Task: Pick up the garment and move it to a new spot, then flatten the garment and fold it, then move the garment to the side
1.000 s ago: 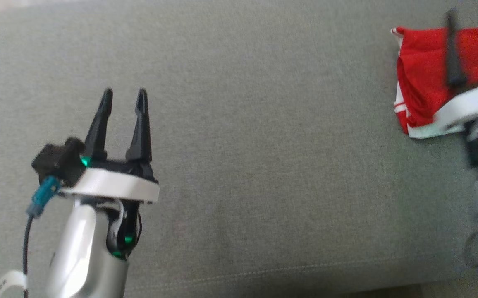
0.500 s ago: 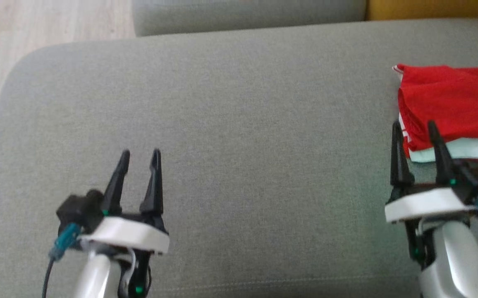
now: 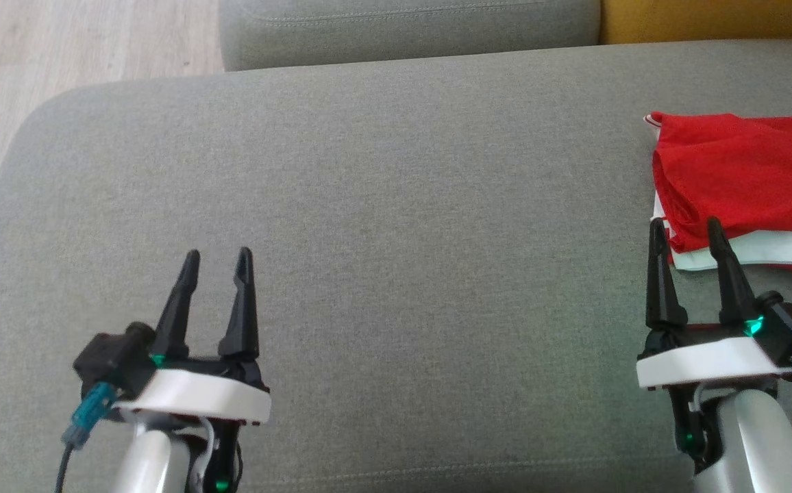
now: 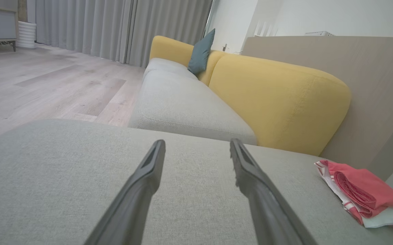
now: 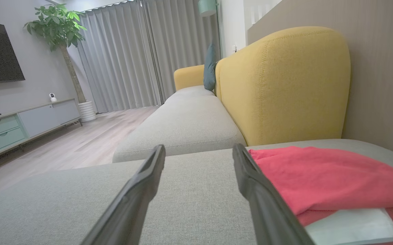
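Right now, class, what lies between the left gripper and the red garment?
Bare grey seat cushion, as the head view shows, between the left gripper and the red garment; the right gripper stands at the garment's near edge.

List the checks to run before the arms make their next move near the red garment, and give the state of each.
1. The garment is folded: ok; it lies as a compact red stack with a white layer at its near edge.
2. The garment is at the side: ok; it sits at the right end of the sofa cushion.
3. The left hand is empty: ok; it is open, nothing between its fingers, well away from the garment.
4. The right hand has let go: ok; it is open, nothing between its fingers.
5. The right hand is apart from the cloth: cannot tell; its tips stand at the garment's near edge.
6. The whole garment is on the cushion: cannot tell; its right edge runs out of the head view.
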Robot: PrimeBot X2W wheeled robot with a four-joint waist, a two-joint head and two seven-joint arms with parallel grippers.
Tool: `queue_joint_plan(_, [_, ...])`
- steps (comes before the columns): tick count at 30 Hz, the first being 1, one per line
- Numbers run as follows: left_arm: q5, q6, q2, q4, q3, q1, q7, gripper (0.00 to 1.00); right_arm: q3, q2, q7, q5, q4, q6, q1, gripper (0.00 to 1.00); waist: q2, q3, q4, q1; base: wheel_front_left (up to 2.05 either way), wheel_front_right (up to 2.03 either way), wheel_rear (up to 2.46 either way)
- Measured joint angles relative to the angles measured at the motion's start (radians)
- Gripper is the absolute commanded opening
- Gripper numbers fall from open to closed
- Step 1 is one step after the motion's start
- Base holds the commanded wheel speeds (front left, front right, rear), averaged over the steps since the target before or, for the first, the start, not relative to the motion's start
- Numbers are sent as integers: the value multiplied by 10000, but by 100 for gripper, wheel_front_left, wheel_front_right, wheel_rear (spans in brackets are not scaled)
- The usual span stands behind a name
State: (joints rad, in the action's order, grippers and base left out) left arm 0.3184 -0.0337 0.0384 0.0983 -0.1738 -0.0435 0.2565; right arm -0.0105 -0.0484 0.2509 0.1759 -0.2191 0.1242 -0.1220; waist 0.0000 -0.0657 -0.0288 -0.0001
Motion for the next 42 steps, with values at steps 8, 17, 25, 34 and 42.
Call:
queue_joint_plan(8, [-2,73,2,-662,257,38,2,100,94,0,0,2,107,0,51,100,0,-62,26,0,0,0,0])
queue_joint_plan(17, [190,69,2,-777,316,276,0,100,278,0,0,6,132,0,101,100,0,8,29,0,0,0,0])
queue_joint_plan(25, [360,69,2,-834,326,284,2,100,307,0,0,19,148,0,102,100,0,-10,8,1,0,0,0])
queue_joint_plan(34, [617,67,-54,-389,458,460,-8,0,355,25,-17,90,-330,-2,247,0,0,-57,0,1,0,0,0])
queue_joint_plan(42, [1223,61,-71,71,464,877,-132,0,366,35,-138,757,-740,-2,709,0,-1,-22,16,1,0,0,0])
